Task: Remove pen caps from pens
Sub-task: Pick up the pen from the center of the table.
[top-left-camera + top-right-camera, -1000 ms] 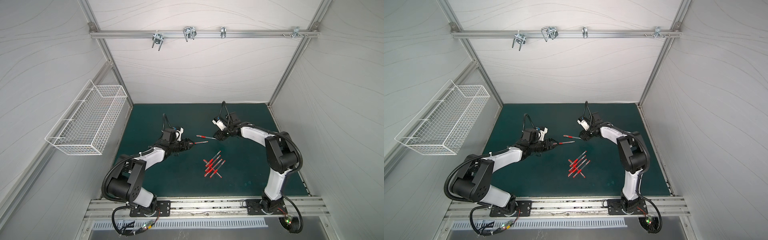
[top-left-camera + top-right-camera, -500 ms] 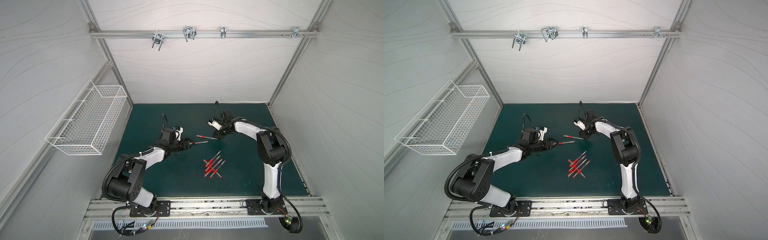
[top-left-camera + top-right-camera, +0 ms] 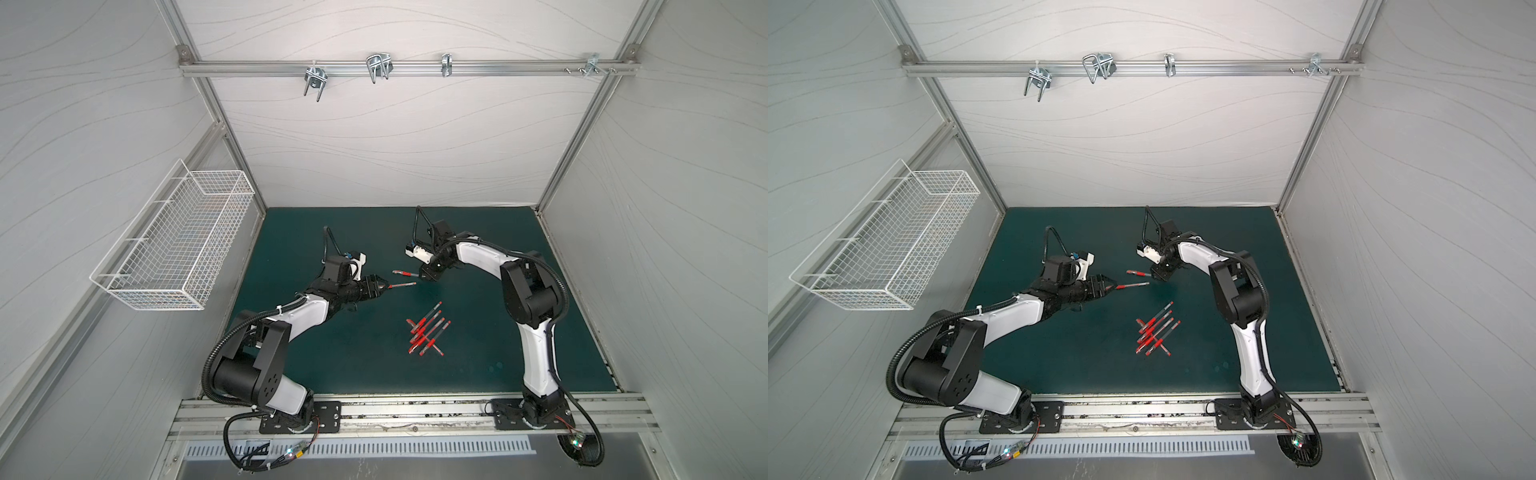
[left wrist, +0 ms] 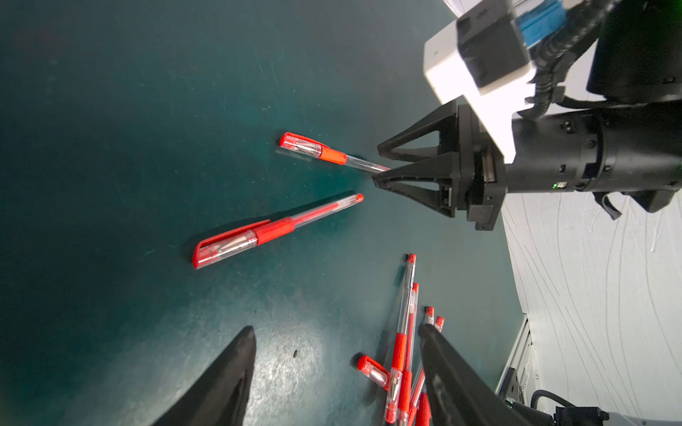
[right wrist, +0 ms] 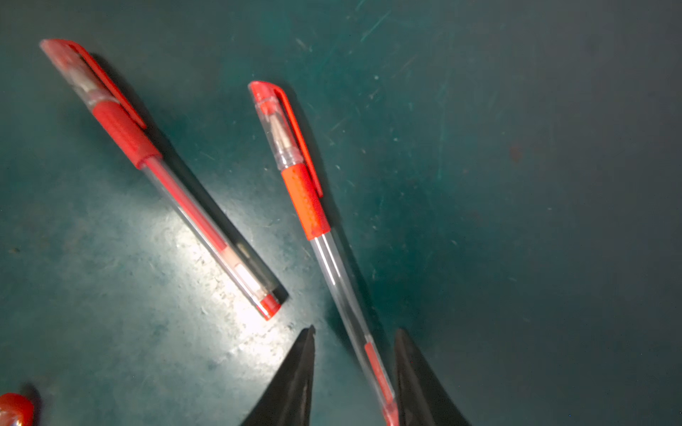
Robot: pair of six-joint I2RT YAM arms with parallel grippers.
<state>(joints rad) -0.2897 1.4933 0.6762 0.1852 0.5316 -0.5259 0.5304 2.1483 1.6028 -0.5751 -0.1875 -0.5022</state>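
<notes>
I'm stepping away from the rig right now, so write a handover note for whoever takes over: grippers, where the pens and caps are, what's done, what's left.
Left gripper: open, empty, tips just short of a capped pen lying on the mat.
Right gripper: open, jaws straddling the barrel end of a second capped pen; a gap shows, not clamped.
Pile of pens lies nearer the arm bases; a short red piece at its edge is the end of a pen lying under the others.
Done: neither separate pen is uncapped.
Left: clamp, pull both caps, then work through the pile, whose caps cannot be judged here.
</notes>
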